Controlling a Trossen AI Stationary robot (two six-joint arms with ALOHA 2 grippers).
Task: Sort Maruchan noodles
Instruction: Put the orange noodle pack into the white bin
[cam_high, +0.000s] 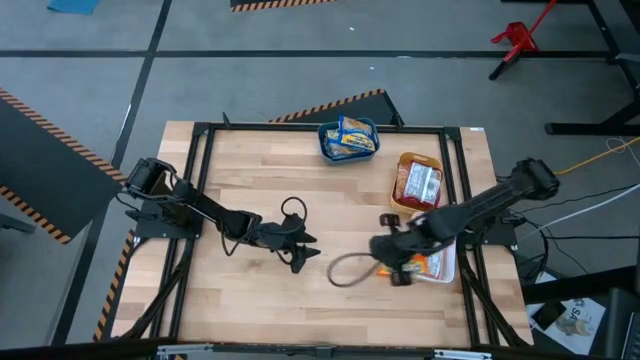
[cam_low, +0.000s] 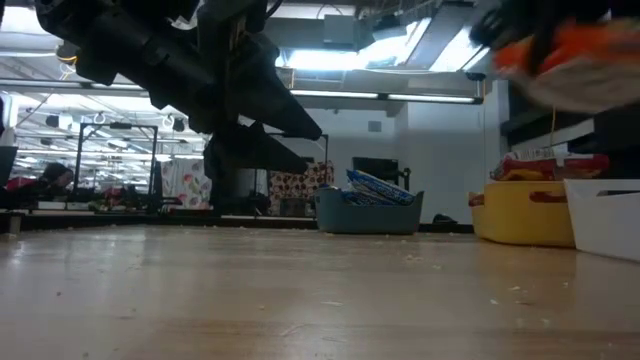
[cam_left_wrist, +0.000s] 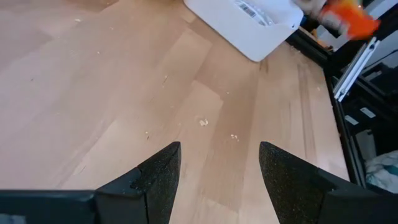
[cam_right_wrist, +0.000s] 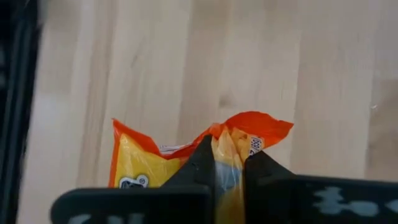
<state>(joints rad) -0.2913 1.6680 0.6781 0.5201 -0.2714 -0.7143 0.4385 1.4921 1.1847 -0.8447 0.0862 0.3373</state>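
An orange-and-yellow noodle packet (cam_right_wrist: 143, 165) is held by my right gripper (cam_right_wrist: 229, 152), which is shut on it. The gripper hangs by the white bin (cam_high: 447, 262) near the table's right edge. In the low view the packet (cam_low: 570, 55) shows blurred, high above the table. My left gripper (cam_left_wrist: 217, 168) is open over bare wood at mid-table (cam_high: 305, 255) and touches nothing. Blue-and-yellow packets lie in the teal bin (cam_high: 348, 140). Red-and-white packets lie in the orange bin (cam_high: 417, 183). My right gripper pinches the orange packet between its two fingers at a crumpled end edge (cam_right_wrist: 231, 134), which bunches up and pokes out past the fingertips. The packet is lifted clear of the table. The rest of it runs back beside and behind the fingers (cam_right_wrist: 202, 163).
The three bins stand along the table's far and right side: the teal bin (cam_low: 368, 210), the orange bin (cam_low: 525, 210) and the white bin (cam_low: 605, 215). A black frame rims the table (cam_high: 200, 135). A cable loop (cam_high: 345, 270) hangs by the right gripper. Bare wood covers the near and left parts.
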